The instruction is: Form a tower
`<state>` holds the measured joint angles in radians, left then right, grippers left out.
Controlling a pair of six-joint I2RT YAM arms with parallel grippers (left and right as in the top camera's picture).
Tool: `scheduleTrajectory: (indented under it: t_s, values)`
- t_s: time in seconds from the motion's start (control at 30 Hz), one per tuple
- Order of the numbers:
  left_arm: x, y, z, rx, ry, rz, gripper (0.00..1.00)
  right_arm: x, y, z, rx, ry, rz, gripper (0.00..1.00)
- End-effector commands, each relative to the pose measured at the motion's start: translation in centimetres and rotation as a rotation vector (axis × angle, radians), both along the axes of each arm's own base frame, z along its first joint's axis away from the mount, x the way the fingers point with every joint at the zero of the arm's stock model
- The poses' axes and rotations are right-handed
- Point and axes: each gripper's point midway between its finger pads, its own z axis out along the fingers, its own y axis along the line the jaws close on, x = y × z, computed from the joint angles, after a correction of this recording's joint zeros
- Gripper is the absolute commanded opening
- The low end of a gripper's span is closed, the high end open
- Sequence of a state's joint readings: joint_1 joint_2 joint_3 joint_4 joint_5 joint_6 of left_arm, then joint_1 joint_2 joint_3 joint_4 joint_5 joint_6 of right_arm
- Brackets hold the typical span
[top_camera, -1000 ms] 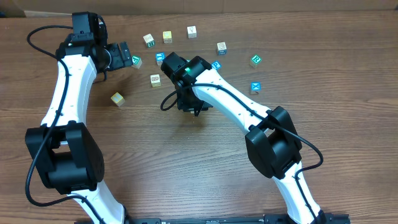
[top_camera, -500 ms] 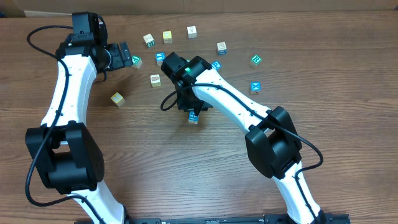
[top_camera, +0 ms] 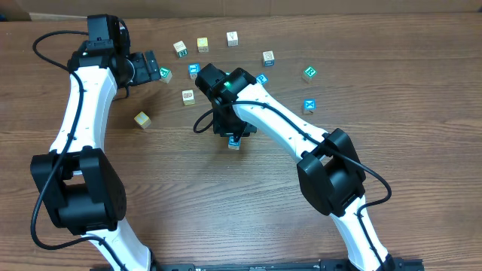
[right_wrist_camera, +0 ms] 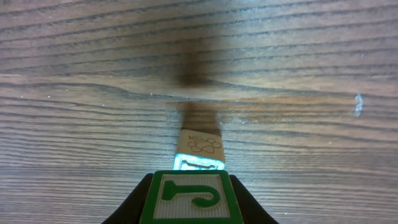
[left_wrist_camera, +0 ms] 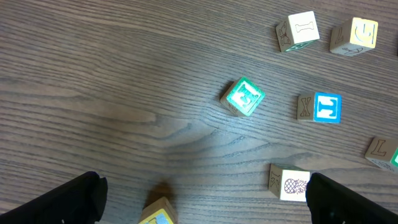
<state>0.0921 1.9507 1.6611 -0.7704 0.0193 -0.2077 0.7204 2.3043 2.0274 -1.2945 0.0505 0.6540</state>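
Shifted slightly since a second ago, baring the tower [right_wrist_camera: 199,148] beneath the right gripper [right_wrist_camera: 191,208], clamped on a green-marked cube [right_wrist_camera: 191,194]; mid-stacking, apparently, next wanting square lowering, then release; left gripper [left_wrist_camera: 202,196] spread wide.

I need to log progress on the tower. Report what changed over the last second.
The right gripper, shut on a green-marked cube, shifted slightly. The tower under it now shows from overhead, where it was hidden before. The left gripper stayed open and still, and the loose cubes did not move.

Left gripper [left_wrist_camera: 204,188] spread wide; right gripper [right_wrist_camera: 191,205] clamped, pointing down.
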Motion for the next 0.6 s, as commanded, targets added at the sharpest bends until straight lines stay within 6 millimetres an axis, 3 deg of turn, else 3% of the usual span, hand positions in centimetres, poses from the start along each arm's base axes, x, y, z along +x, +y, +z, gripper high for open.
scheduleTrajectory:
  t_s: [0.0, 0.17, 0.57]
  values:
    - [0.0, -0.1, 1.3, -0.001, -0.031, 0.005, 1.0, -0.5, -0.4, -0.8, -0.008, 0.025, -0.075, 0.17]
    - [0.0, -0.1, 1.3, -0.001, -0.031, 0.005, 1.0, -0.7, -0.9, -1.4, -0.028, 0.026, -0.163, 0.21]
    - [0.0, -0.1, 1.3, -0.001, -0.031, 0.005, 1.0, -0.9, -0.5, -2.6, -0.027, 0.017, -0.15, 0.29]
